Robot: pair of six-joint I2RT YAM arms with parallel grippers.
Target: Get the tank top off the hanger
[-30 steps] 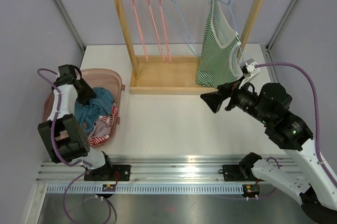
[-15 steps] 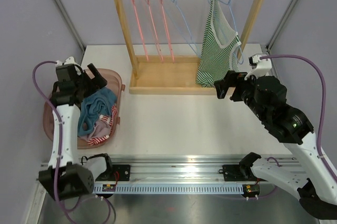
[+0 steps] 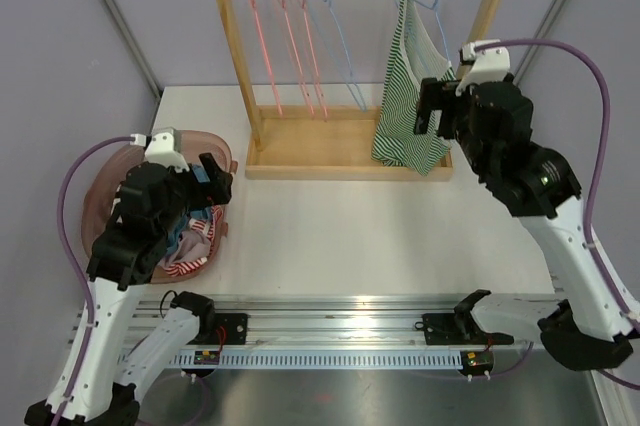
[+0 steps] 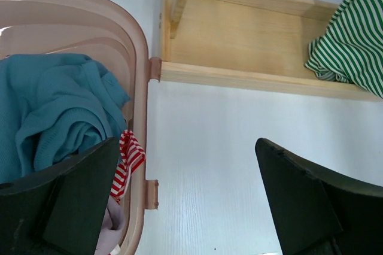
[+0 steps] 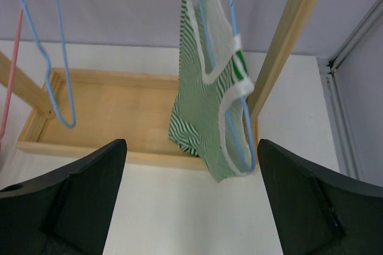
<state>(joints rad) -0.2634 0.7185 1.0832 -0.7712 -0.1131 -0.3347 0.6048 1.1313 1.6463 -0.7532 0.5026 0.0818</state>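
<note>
Nearest you, your left pincer (image 4: 185, 165) hangs with its jaws wide apart and nothing between them. It straddles the right-hand rim of the pink basket (image 3: 228, 160) from above, on the left side of the table (image 3: 320, 231). Inside the basket you can see a teal garment (image 4: 54, 105) bunched up, and a red-and-white striped cloth (image 4: 129, 154) lying against the rim beside it. The white table runs on from there to the wooden rack (image 3: 330, 154), whose tray-like base sits at the far side. Over on the right, your right pincer (image 3: 430, 108) is raised well off the table with its jaws spread wide, gripping nothing. It faces the tank top (image 5: 200, 93) from close in front. That green-and-white striped tank top hangs on a blue hanger (image 5: 246, 168) from the right end of the rack's top rail, close to the right post. Its hem hangs down at the base tray, and the hanger's wire shows through the armhole. Further left on the rail, pink hangers (image 3: 264, 36) and a bare blue hanger (image 5: 67, 124) dangle side by side.
</note>
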